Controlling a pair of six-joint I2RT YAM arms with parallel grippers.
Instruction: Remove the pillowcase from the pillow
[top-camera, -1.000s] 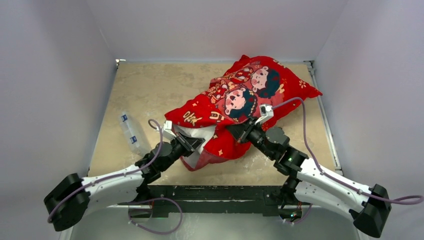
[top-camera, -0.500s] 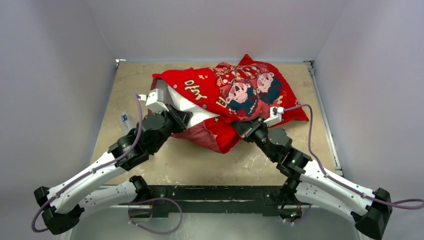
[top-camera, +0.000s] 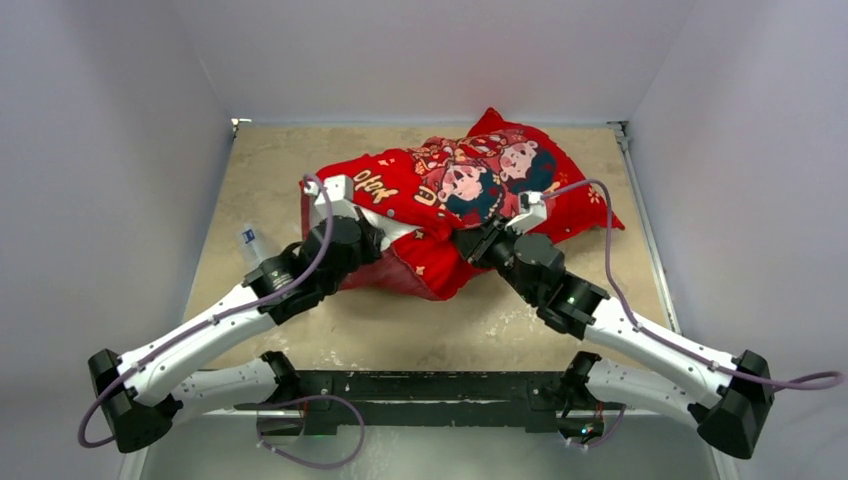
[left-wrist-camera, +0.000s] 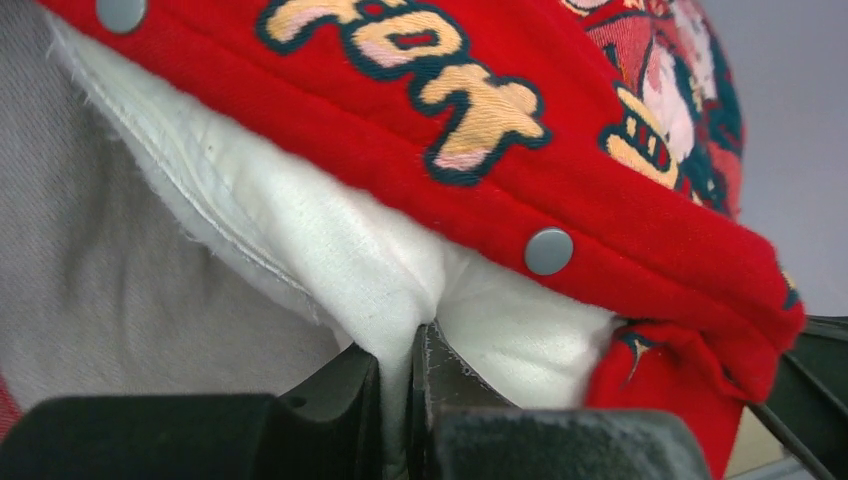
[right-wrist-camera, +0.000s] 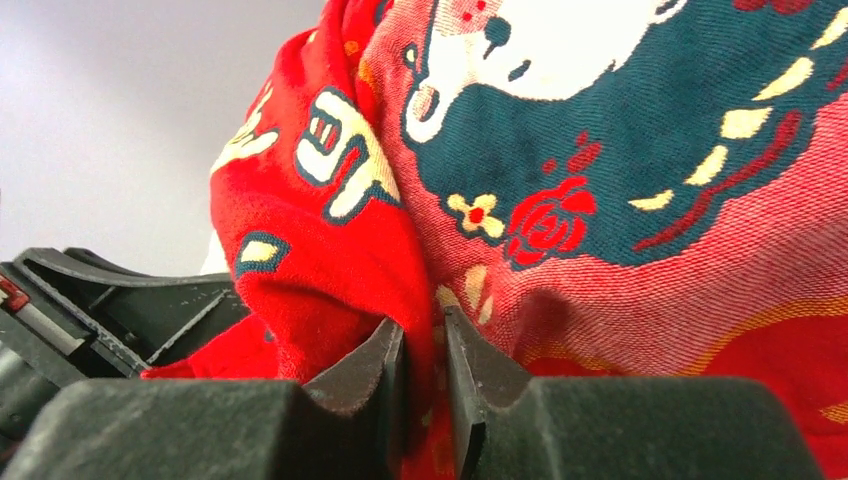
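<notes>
At the far left of the tabletop (top-camera: 250, 160) a small clear plastic item with blue labels (top-camera: 248, 238) lies just beside the left arm, with bare surface beyond it up to the back wall. The left hand (left-wrist-camera: 412, 375) is closed on a fold of the white pillow (left-wrist-camera: 330, 250), which bulges from the pillowcase's open mouth under a hem set with grey snaps (left-wrist-camera: 548, 250). The red pillowcase (top-camera: 470, 180) lies across the far middle and right, its far corner close to the back wall. The right hand (right-wrist-camera: 425, 365) pinches red fabric at its near edge. Open tabletop lies in front, towards the arm bases.
</notes>
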